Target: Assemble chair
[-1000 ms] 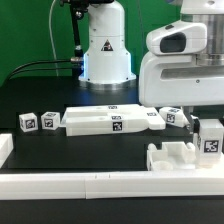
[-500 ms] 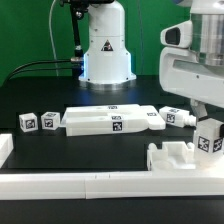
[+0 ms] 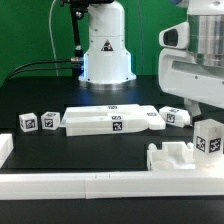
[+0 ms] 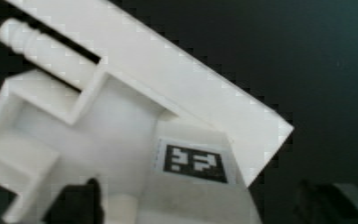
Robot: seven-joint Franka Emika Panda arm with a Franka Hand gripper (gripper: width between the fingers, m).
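**Chair build, early: tagged block stands in notched block, fingers off it**

Arm [image 3: 192, 62] hangs over the exterior view's right edge, above the parts. Biggest chair part, the long slab [image 3: 108, 120], lies flat mid-worktop and is not joined to anything. Next in size, the notched block [image 3: 168, 155] sits against the border rail [image 3: 100, 185]. The tagged block [image 3: 208, 138] stands upright in it, toward the exterior view's right. A short piece [image 3: 172, 116] lies near the slab's end. Two small cubes [image 3: 37, 122] sit well apart from the rest, at the exterior view's left.

Fingers [image 4: 78, 200] look released. In the wrist view one overlaps the edge of a tagged white part [image 4: 114, 110], prob. the same block. The other stands clear of it w/ a dark gap between. View is blurred, so this is a judgement.

Step in hand, as I read it: screwing the tagged block into the notched block. The other parts are loose, so most of the build is left. Next move needs a fresh grip on the same block, then another turn of it.

Worktop [image 3: 40, 95] is matte black. Behind it hangs a green backdrop [image 3: 20, 30], w/ a dark cable [image 3: 45, 66] across it.
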